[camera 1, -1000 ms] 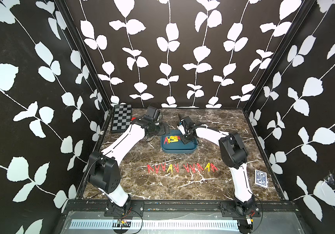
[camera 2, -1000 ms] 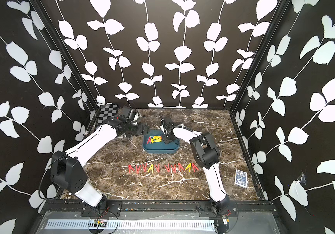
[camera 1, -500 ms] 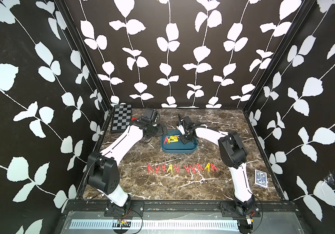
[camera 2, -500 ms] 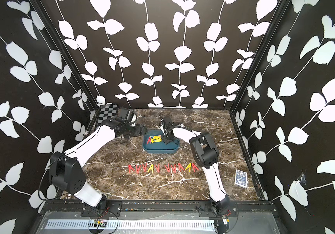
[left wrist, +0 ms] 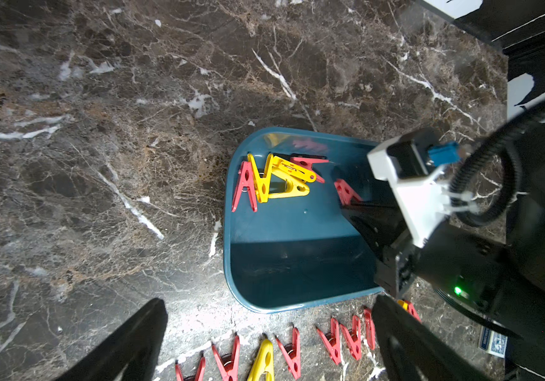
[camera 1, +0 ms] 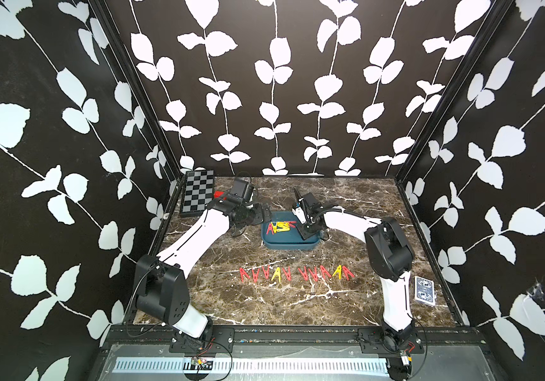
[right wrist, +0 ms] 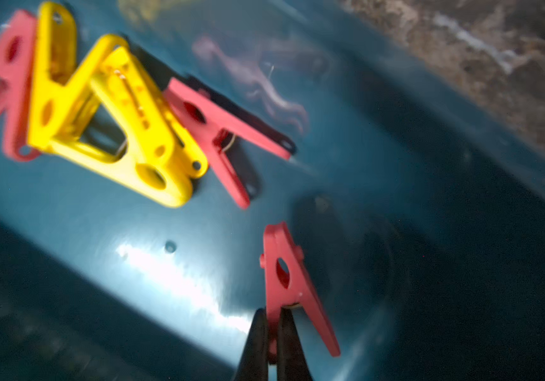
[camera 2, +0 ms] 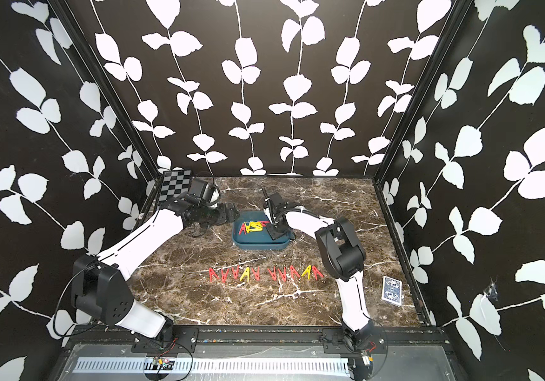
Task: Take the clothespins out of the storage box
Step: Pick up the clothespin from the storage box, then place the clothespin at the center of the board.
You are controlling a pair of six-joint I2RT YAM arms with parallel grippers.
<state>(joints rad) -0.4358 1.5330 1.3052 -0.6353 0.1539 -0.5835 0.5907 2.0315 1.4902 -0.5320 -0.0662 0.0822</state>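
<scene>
The teal storage box [camera 1: 289,246] [camera 2: 261,245] stands mid-table. A small heap of red and yellow clothespins [camera 1: 279,227] [left wrist: 281,178] [right wrist: 126,125] lies at its far left corner. My right gripper [right wrist: 272,316] [camera 1: 300,224] reaches down inside the box, shut on one leg of a single red clothespin [right wrist: 289,280] [left wrist: 347,193] just above the box floor [right wrist: 132,231]. Left of the box my left gripper [left wrist: 271,300] [camera 1: 266,214] hangs open over the marble with nothing in it. A row of several clothespins [camera 1: 294,273] [camera 2: 264,273] [left wrist: 264,356] lies in front of the box.
A black-and-grey checkerboard [camera 1: 197,193] lies at the back left corner with a small red block [camera 1: 219,194] beside it. A blue deck of cards [camera 1: 424,290] [camera 2: 391,290] rests near the right wall. Patterned walls close in three sides.
My right gripper has closed on the red clothespin inside the box. The left arm has shifted only slightly and stays open.
</scene>
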